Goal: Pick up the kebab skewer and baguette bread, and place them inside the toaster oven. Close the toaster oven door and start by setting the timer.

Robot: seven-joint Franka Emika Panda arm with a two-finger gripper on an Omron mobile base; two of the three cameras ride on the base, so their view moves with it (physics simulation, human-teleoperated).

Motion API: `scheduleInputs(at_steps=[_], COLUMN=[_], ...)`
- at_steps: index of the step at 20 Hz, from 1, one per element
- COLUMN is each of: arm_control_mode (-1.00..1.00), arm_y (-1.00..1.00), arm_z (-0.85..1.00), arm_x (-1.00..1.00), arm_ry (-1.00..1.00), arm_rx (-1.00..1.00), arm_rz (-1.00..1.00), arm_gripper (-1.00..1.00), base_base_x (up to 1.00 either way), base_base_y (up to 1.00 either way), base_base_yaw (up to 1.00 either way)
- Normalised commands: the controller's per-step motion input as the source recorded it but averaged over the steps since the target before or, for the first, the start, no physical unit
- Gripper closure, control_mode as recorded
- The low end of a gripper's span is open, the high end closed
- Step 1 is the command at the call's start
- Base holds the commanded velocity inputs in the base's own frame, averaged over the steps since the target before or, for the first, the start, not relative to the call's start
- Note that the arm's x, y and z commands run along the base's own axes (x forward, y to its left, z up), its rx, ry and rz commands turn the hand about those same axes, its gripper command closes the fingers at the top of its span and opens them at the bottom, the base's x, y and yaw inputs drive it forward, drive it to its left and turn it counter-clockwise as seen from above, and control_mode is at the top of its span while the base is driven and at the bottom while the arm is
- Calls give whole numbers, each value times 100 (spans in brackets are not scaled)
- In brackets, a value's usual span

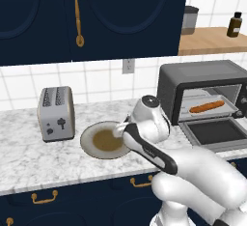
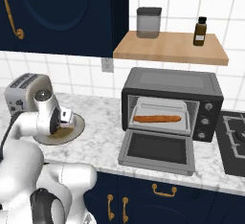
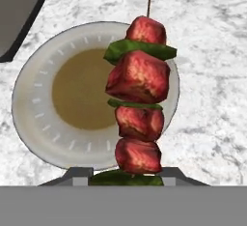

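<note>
The kebab skewer (image 3: 137,99), red meat chunks with green pieces on a thin stick, stands up between my gripper's (image 3: 126,176) fingertips, and the gripper is shut on its lower end. It hangs over a round plate (image 3: 34,104) with a brown centre. In the left base view the gripper (image 1: 119,130) is over that plate (image 1: 87,145). The baguette bread (image 1: 206,106) (image 2: 157,118) lies on the tray inside the toaster oven (image 1: 198,73) (image 2: 172,82). The toaster oven door (image 1: 214,133) (image 2: 158,151) is folded down flat and open.
A silver two-slot toaster (image 1: 55,111) (image 2: 24,89) stands left of the plate on the marble counter (image 1: 29,157). A stove (image 2: 234,141) lies right of the oven. Above the oven, a wooden shelf (image 2: 167,46) carries a jar and a brown bottle.
</note>
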Motion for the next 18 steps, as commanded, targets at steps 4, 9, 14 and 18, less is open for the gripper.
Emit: scheduleInputs(at_steps=[4, 9, 14, 18], arm_control_mode=[-100, -100, -100, -100], arm_y=[-83, -97, -100, -100], arm_z=[100, 100, 98, 31], arm_x=[-63, -63, -35, -8], arm_ry=[2, 5, 4, 10], arm_rx=[10, 1, 0, -3], arm_rz=[0, 0, 0, 0], arm_gripper=[100, 100, 100, 100], base_base_x=[0, 0, 0, 0], base_base_y=[0, 0, 0, 0], base_base_yaw=[0, 0, 0, 0])
